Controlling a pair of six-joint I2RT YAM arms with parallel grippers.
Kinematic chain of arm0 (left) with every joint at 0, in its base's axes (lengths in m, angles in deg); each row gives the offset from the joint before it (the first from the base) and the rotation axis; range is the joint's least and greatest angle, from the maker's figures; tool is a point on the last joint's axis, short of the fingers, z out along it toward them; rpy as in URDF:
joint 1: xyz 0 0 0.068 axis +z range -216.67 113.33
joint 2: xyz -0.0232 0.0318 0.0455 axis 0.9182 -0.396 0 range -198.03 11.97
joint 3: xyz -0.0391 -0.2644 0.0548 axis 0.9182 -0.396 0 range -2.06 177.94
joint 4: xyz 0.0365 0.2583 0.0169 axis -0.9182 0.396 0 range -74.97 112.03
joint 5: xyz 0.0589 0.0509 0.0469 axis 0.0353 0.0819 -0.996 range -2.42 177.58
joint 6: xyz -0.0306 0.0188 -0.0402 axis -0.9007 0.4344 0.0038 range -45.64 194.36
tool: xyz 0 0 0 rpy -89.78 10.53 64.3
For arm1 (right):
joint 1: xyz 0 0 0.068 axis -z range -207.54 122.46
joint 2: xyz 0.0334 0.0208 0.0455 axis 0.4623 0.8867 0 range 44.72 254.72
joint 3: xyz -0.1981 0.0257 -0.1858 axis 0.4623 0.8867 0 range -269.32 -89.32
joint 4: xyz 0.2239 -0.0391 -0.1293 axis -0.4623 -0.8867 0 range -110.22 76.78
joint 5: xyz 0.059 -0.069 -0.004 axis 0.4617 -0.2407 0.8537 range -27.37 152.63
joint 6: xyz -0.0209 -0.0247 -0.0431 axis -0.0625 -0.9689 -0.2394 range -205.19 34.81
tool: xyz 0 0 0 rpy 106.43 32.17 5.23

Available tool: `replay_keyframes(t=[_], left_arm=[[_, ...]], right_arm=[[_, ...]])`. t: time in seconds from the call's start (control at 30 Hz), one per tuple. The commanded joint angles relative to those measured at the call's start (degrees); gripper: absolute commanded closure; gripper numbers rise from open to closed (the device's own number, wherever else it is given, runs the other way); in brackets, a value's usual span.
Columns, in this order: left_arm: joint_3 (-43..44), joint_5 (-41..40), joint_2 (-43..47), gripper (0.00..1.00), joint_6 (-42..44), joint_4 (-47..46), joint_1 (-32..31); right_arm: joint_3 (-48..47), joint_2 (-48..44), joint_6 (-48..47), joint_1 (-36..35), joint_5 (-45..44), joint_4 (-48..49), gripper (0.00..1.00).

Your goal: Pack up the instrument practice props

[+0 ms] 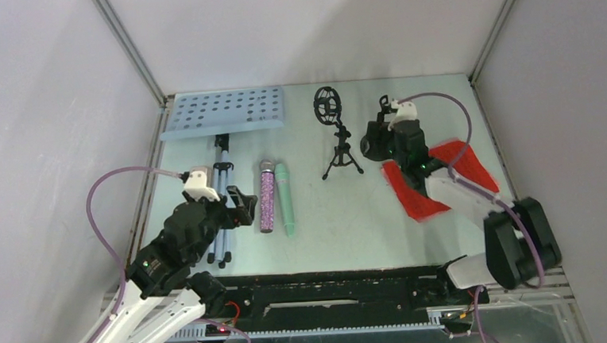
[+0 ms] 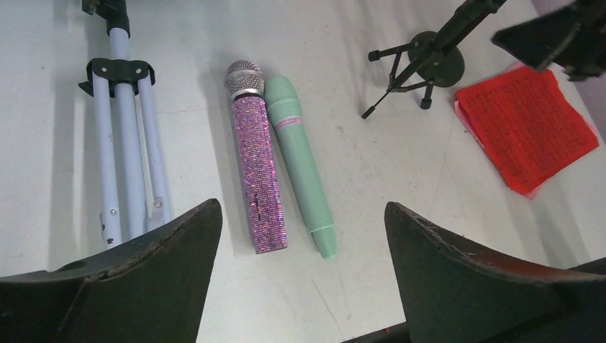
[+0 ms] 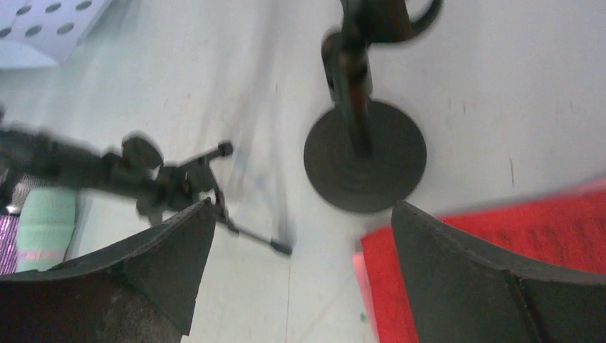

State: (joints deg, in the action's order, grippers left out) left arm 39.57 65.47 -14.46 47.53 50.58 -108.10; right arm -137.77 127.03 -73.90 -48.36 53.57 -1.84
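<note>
1. The left gripper hovers over the near left of the table, jaws wide apart and holding nothing.
2. The tripod lies flat just left of it: slim blue-grey tubes with black collars, long axis near to far.
3. The purple mic, glittery with a silver mesh head, and the smooth mint mic lie touching side by side, heads pointing away from the arms.
4. Red sheets lie flat on the right, a pink edge showing beneath.
5. The right gripper hangs over them, wide open and empty.
6. Just beyond it a black round-base mount stands upright.
7. A black three-legged mount stands mid-table, its ring cage on top.
8. The pale blue perforated desk lies far left, long axis across the table.
</note>
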Motion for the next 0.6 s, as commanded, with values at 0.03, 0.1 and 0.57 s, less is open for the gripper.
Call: replay_keyframes(t=[0.03, 0.1, 0.57], left_arm=[[0.1, -0.7, 1.1, 0.08, 3.4, 0.7, 0.2], [0.2, -1.5, 1.5, 0.07, 3.9, 0.7, 0.3], [4.8, -7.5, 9.6, 0.06, 9.3, 7.6, 0.2]], right_arm=[[10.1, -15.7, 6.3, -3.0, -5.0, -4.4, 0.0], [12.1, -23.0, 7.3, -5.9, -6.5, -9.8, 0.0], [6.9, -69.6, 11.0, -19.2, -10.8, -47.0, 0.0]])
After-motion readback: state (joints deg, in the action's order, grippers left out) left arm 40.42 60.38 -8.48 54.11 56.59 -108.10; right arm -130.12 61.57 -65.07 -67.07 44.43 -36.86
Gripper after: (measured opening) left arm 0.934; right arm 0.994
